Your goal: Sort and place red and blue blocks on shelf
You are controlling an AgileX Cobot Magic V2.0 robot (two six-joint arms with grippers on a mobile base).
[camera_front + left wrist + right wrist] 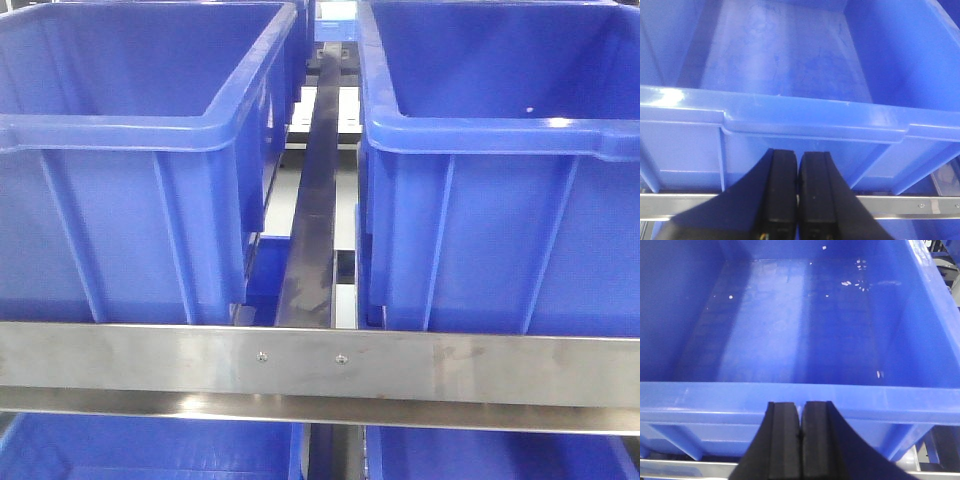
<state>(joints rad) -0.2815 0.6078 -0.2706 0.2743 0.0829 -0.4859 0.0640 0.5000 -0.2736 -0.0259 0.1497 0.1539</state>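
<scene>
On your left, the left bin point(130, 150) sits on the shelf point(320, 365) behind the front rail point(150, 362), and the left wrist view looks straight into it: scuffed blue floor, nothing lying on it in the part you can see. The left gripper point(798, 172) hangs just in front of that bin's near rim with its two black fingers point(782, 185) pressed together and nothing between them.

In the middle, the dark centre divider point(315, 200) runs from near to far between the bins, with pale roller track showing beside it.

On your right, the right bin point(500, 150) holds only a few pale specks on its floor. The right gripper point(800, 422) is likewise closed flat on itself, empty, just near of that bin's rim.

You will not find the red or the blue block in any of the three views, so where they lie cannot be told from here, nor which way they face. As plain small cubes they should, I judge, be light and rigid with no long axis to mind; take each across two opposite flat faces, squarely, since a matte cube pinched on its corners is likely to twist out. Both grippers must open first.
</scene>
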